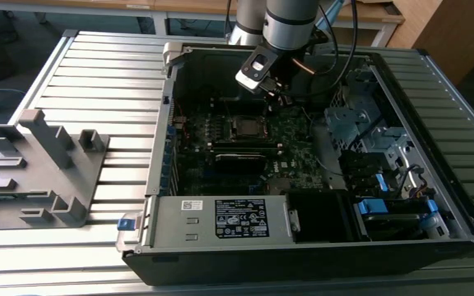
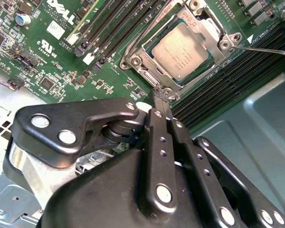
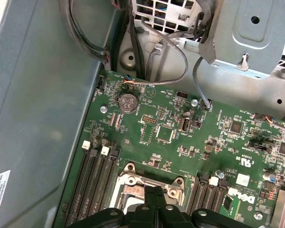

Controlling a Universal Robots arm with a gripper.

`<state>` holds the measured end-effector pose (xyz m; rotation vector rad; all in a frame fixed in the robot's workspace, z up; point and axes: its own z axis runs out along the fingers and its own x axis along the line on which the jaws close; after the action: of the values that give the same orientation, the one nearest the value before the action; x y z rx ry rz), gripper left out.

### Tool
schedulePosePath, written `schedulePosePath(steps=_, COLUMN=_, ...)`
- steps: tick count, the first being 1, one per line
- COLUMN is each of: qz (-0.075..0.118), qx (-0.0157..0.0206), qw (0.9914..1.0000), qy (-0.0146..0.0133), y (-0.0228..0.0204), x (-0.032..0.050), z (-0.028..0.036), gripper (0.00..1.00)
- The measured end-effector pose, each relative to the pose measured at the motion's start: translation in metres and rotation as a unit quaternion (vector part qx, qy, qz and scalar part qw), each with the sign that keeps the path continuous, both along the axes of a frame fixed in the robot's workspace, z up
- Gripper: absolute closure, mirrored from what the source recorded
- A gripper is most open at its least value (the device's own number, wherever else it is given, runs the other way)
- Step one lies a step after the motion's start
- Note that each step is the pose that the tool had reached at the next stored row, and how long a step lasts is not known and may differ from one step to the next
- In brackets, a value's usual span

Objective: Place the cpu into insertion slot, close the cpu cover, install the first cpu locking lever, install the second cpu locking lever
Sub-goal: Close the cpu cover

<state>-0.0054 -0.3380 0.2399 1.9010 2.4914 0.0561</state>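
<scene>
Shows the cpu (image 2: 180, 51) lying flat in the insertion slot (image 1: 245, 127), silver-grey face up, on the green motherboard (image 2: 61, 52). Shows the cpu cover (image 2: 147, 71) down around it, framing the chip through its window. Catches a thin metal rod (image 2: 266, 49), probably a locking lever, reaching out from one corner of the slot. Puts the gripper (image 2: 160, 97) right at an edge of the cover, its 2 fingers (image 2: 154, 123) pressed narrow against each other with nothing visible between them. Places all this, in the exterior view, inside an open computer case (image 1: 161, 160) lying on a slatted bench (image 1: 97, 68). Adds a grey power-supply box (image 1: 220, 219) at the case's near end and a grey plastic fixture (image 1: 31, 166) on the bench toward the exterior view's left.
</scene>
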Motion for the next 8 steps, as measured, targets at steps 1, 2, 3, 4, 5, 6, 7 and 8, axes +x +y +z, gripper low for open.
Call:
schedulePosePath(steps=1, qz=0.000, qx=0.0000, qw=1.00000, qy=0.0000, y=0.0000, x=0.0000, z=0.0000, gripper=0.89)
schedulePosePath(steps=2, qz=0.000, qx=0.0000, qw=1.00000, qy=0.0000, y=0.0000, x=0.0000, z=0.0000, gripper=0.89)
schedulePosePath(steps=3, qz=0.000, qx=0.0000, qw=1.00000, qy=0.0000, y=0.0000, x=0.0000, z=0.0000, gripper=0.89)
schedulePosePath(steps=4, qz=0.001, qx=0.0000, qw=1.00000, qy=0.0000, y=0.0000, x=0.0000, z=0.0000, gripper=0.89)
schedulePosePath(steps=5, qz=0.002, qx=0.0000, qw=1.00000, qy=0.0000, y=0.0000, x=0.0000, z=0.0000, gripper=0.89)
schedulePosePath(steps=6, qz=0.003, qx=0.0000, qw=1.00000, qy=0.0000, y=0.0000, x=0.0000, z=0.0000, gripper=0.89)
schedulePosePath(steps=7, qz=0.004, qx=0.0000, qw=0.99999, qy=0.0000, y=0.0000, x=0.0000, z=0.0000, gripper=0.89)
schedulePosePath(steps=8, qz=0.004, qx=0.0000, qw=0.99999, qy=0.0000, y=0.0000, x=0.0000, z=0.0000, gripper=0.89)
